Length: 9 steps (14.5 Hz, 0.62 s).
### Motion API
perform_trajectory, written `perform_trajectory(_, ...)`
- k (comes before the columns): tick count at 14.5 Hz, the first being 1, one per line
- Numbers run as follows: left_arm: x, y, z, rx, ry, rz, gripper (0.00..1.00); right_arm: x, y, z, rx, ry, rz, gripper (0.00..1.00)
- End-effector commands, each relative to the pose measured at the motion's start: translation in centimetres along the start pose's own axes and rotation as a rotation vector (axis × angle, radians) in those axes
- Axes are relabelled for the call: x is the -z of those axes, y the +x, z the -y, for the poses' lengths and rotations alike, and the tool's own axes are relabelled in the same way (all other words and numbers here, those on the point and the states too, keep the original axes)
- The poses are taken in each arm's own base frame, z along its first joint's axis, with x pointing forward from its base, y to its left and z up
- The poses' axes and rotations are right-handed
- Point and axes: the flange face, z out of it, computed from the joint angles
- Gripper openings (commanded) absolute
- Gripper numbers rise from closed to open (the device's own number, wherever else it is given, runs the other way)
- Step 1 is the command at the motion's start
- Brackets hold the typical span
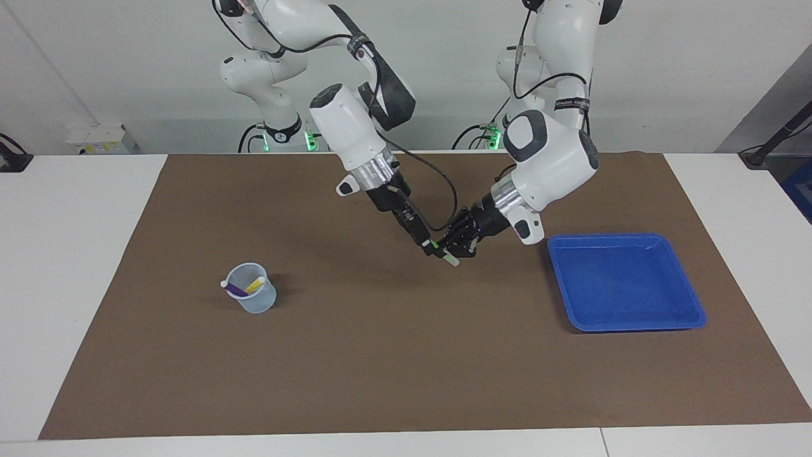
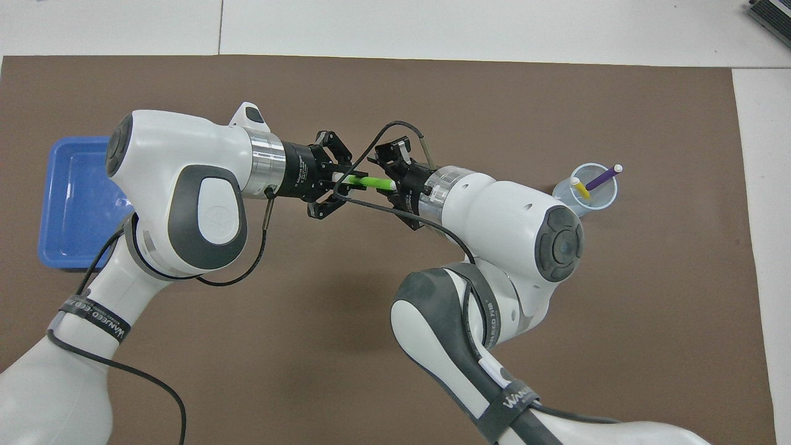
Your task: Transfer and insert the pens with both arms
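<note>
Over the mat's middle, left claw clenching green pen, right claw grip unclear, pen partly hidden.

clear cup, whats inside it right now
In the clear cup: the purple pen and the yellow pen, leaning, cap ends up. Their lower ends can't be made out.

Two white jointed arms, the left arm and right arm, have grey joint caps, silver wrist rings and black tools. Black cables loop along each; black bands with white lettering wrap the forearms.
</note>
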Motion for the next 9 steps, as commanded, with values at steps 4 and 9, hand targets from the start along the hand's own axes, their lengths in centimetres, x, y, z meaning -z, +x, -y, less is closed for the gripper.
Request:
perform_trajectory(4, 0.5, -0.12, 1.08, 0.018, 0.005, 0.005, 0.0, 0.12, 0.33, 0.52, 0.018, 0.009, 0.004, 0.0)
perform_trajectory(9, 0.44, 0.06, 1.1, 0.022, 0.005, 0.003, 0.0, 0.15, 0.29, 0.58, 0.057, 0.009, 0.005, 0.0)
